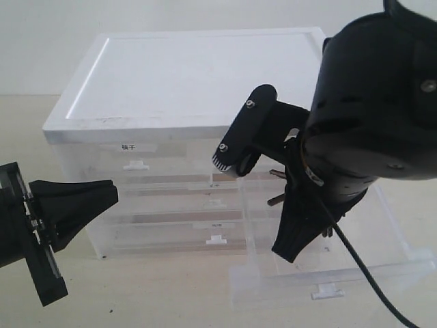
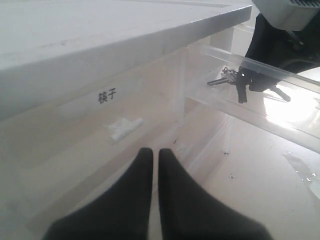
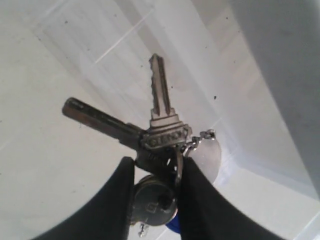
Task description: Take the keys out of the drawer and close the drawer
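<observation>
Right end effector (image 3: 157, 167): clamped on the keys (image 3: 161, 131), with both fingers pressed against the ring end of the bunch. Two blades project beyond the fingertips and a round silvery tag (image 3: 212, 157) sits to one side. Only a sliver of the blue fob (image 3: 172, 228) shows, the rest being hidden behind the gripper finger. The bunch lies within the outline of the open drawer (image 1: 307, 275), which is pulled far out of the cabinet (image 1: 191, 68) on the right of the exterior view, its white tab handle (image 1: 326, 292) facing the camera. Whether the keys touch the drawer floor or hang clear of it cannot be determined. In the left wrist view the keys (image 2: 227, 77) appear small and dark at the clear drawer wall (image 2: 280, 75), partly masked by the black fingers. In the exterior view the right arm (image 1: 369, 102) hides most of the drawer interior, and the keys cannot be made out there with confidence. Left end effector (image 1: 102, 195): fingers (image 2: 142, 190) together with only a hairline gap, holding nothing. It is poised over the counter (image 1: 136, 294) in front of the closed twin drawer (image 2: 60, 145), apart from it. That drawer's label (image 2: 107, 95) carries bold dark characters, which are somewhat blurred
</observation>
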### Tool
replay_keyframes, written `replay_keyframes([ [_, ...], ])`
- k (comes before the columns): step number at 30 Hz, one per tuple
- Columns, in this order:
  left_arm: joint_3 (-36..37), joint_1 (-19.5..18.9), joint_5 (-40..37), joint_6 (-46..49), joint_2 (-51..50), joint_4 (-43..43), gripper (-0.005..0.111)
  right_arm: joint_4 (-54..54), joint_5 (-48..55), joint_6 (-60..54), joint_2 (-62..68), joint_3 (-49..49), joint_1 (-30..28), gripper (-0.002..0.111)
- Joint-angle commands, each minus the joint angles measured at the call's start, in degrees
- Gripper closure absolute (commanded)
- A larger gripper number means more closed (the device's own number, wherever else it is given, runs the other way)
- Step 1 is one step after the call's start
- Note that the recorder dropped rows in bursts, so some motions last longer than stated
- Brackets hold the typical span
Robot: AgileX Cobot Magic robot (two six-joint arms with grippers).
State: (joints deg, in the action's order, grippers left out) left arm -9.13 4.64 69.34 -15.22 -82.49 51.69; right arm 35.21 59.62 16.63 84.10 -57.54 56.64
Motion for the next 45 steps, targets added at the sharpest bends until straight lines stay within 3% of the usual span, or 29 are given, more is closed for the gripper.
replay_keyframes([
  [1, -0.2, 0.1, 0.6, -0.5, -0.2, 0.1, 0.102, 4.6, 0.3, 0.7, -2.3, -0.1, 1.7, 0.109],
  [6, -0.2, 0.1, 0.6, -0.5, -0.2, 0.0, 0.102, 16.0, 4.1, 7.1, -5.2, -0.1, 8.5, 0.109],
  [22, -0.2, 0.1, 0.6, -0.5, -0.2, -0.2, 0.102, 28.8, 10.3, 12.2, -9.6, -1.4, 19.9, 0.109],
  [26, -0.2, 0.1, 0.6, -0.5, -0.2, -0.3, 0.102, 29.3, 9.7, 13.1, -11.6, -3.6, 21.4, 0.109],
  [34, -0.2, 0.1, 0.6, -0.5, -0.2, -0.5, 0.102, 27.5, -2.8, 13.2, -12.1, -5.2, 23.9, 0.109],
  [39, -0.2, 0.1, 0.6, -0.5, -0.2, -0.5, 0.102, 26.2, -11.6, 15.9, -11.4, -5.2, 23.9, 0.109],
  [45, -0.2, 0.1, 0.6, -1.3, -0.2, -0.1, 0.102, 24.6, -10.0, 16.1, -7.0, -5.2, 20.0, 0.109],
])
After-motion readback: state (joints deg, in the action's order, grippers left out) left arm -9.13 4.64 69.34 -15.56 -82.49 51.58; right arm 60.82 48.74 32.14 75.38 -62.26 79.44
